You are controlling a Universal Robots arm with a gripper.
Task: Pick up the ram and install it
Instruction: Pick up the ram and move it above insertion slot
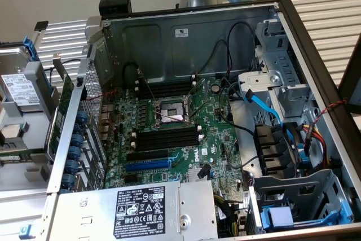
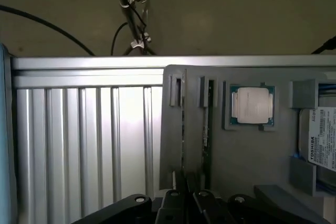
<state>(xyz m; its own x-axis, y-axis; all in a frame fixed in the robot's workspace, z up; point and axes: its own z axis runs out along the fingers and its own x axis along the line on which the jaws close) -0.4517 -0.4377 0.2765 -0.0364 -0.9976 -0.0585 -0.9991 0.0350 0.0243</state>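
Hand (image 2: 187, 201): pinched narrow, tips cut off.
Ram (image 2: 205, 135): edge-on in tray (image 2: 241, 156) slot, one end hidden from you behind it.

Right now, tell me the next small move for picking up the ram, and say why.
Probably open the jaws first. In the wrist view they stand shut by the grey holder, where the ram sits on edge in a narrow slot; shut, they could not straddle it.

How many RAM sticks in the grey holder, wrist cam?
2. Both stand on edge in adjacent slots of the grey holder: one ram next to the CPU, the other one slot farther. The gripper hides their ends.
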